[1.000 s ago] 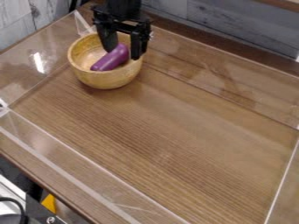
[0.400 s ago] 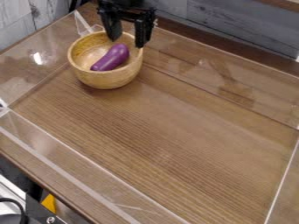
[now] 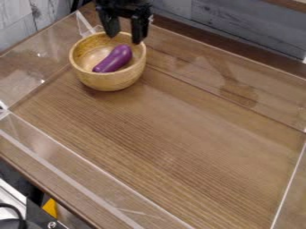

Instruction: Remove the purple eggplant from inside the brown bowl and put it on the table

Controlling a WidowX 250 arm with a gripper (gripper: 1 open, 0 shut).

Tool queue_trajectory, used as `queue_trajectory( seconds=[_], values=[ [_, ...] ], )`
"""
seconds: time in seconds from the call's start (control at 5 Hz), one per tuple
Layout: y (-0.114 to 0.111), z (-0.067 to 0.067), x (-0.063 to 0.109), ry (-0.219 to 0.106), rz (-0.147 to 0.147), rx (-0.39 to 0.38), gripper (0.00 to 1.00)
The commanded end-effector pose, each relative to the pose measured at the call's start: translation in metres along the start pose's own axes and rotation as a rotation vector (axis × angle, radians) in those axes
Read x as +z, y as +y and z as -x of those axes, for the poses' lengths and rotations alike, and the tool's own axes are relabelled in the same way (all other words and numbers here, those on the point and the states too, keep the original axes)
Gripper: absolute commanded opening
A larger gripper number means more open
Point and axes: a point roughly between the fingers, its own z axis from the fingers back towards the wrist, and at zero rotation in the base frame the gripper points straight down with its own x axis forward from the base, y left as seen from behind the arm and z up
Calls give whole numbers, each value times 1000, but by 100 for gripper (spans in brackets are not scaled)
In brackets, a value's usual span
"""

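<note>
Gripper (image 3: 124, 29) spread wide and empty over the brown bowl's (image 3: 86, 77) far rim; purple eggplant (image 3: 113, 60) lies below-front of fingers, long axis diagonal.

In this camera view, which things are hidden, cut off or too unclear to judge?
- Gripper: its upper part and the arm are cut off by the top edge.
- Brown bowl: the far rim is partly covered by the gripper fingers.
- Purple eggplant: its green stem tip is too small to make out.
- Table: the near corners run out of frame.
</note>
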Motion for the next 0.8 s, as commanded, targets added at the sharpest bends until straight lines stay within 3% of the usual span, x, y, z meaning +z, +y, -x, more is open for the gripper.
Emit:
queue_trajectory(
  seconds=[0.0,0.4,0.6],
  values=[
    [15,-9,16,-68,-7,-53,100],
    [9,-16,26,-86,18,-16,100],
    [7,-12,29,-93,38,-41,100]
  ],
)
